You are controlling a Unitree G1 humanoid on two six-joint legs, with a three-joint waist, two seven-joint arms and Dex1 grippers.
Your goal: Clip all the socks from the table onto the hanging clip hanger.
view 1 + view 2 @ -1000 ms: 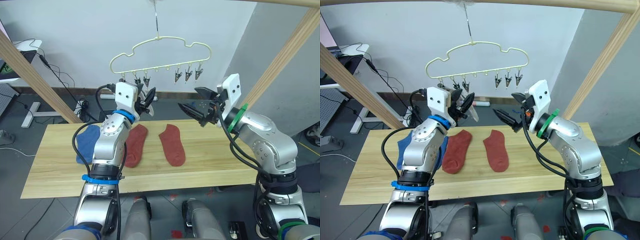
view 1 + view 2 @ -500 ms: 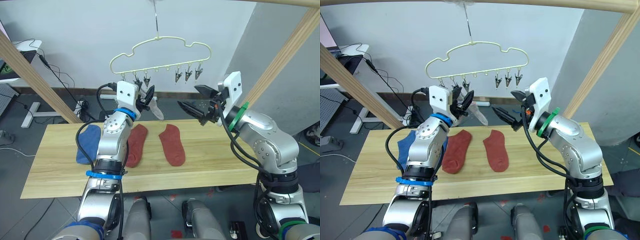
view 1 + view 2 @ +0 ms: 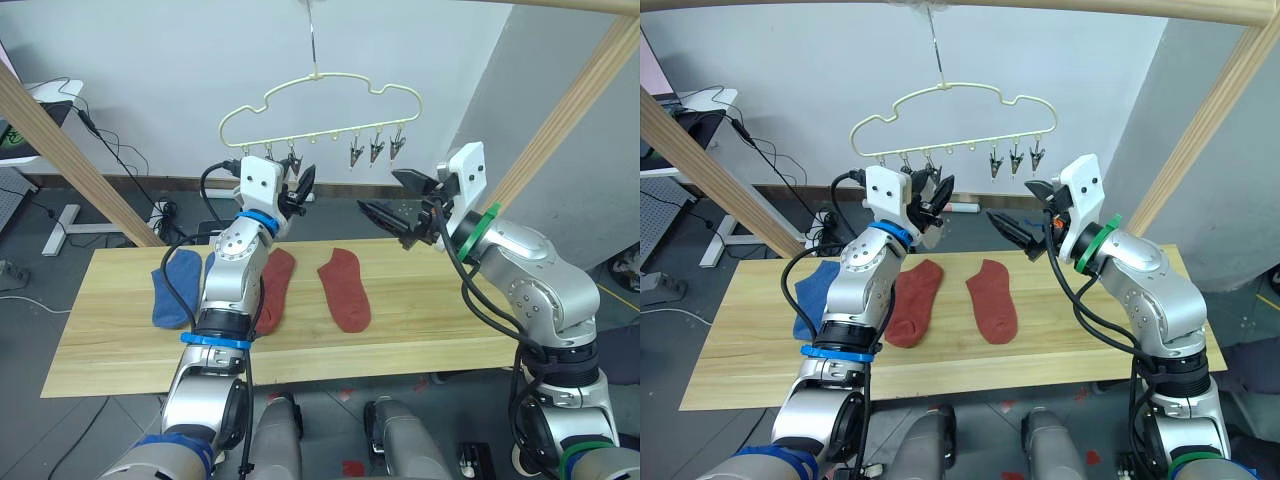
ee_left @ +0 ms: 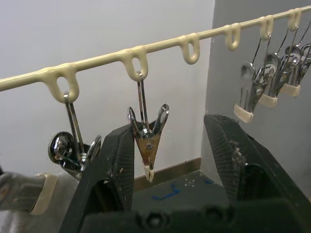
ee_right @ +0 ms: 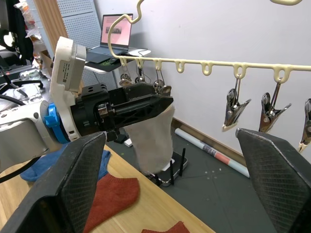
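Left hand (image 4: 167,160) is at the hanger (image 3: 320,100), fingers apart around the third clip (image 4: 147,141). Grey sock (image 5: 153,136) hangs clipped beside it. Right hand (image 3: 400,205) open, waiting. Four socks remain on bench (image 3: 420,330).

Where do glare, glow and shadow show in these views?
Left wrist view: bright glints on the metal clip, seen between the dark fingers of the open left claw. Right wrist view: a laptop screen glows in the background. Left eye view: even light, and a rust-red sock casts barely any shadow on the table.
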